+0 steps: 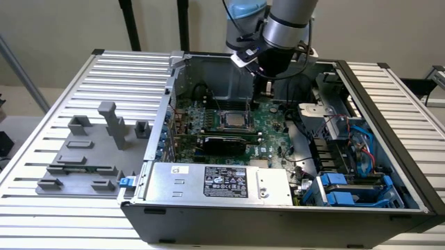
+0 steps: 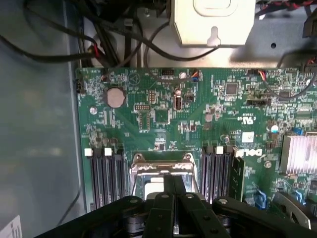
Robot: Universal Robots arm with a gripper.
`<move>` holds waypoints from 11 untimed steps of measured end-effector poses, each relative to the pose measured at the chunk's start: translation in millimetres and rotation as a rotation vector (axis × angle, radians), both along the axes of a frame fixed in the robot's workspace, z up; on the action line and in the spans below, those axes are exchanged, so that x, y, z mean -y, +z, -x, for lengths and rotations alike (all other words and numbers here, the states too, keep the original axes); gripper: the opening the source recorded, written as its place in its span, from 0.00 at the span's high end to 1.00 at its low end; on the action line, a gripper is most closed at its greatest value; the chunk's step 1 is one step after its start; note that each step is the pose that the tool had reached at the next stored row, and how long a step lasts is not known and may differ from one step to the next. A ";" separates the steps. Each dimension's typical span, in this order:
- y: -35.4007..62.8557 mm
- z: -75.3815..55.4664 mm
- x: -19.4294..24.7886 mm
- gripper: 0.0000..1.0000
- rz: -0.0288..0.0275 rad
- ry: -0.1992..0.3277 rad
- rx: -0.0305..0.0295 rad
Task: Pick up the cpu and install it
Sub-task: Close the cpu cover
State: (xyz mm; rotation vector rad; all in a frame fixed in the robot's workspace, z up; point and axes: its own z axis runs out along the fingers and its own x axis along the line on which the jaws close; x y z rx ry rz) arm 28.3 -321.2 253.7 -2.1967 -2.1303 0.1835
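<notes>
The fingers [image 2: 168, 199] are squeezed shut on nothing, and the cpu [image 1: 235, 121] lies flat in its socket [image 1: 218, 119], nearer and to the exterior view's left

— What stands behind it all?
— A plain cream wall [image 1: 62, 26], evenly lit, with no hard shadows on it. Two black poles [image 1: 129, 23] rise in front of it.
— And underneath?
— A table [image 1: 125, 67] of ribbed silver metal slats, running out to both sides.
— Anything past its edge?
— On the exterior view's left, a grey bar [image 1: 21, 73] slants over a pale floor [image 1: 14, 101].
</notes>
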 end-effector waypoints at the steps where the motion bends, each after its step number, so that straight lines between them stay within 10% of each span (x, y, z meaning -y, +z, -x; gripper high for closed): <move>1: -0.2 1.6 0.0 0.89 0.0000 0.001 -0.0057; 11: -4.1 20.0 0.0 0.89 0.0000 0.012 -0.0454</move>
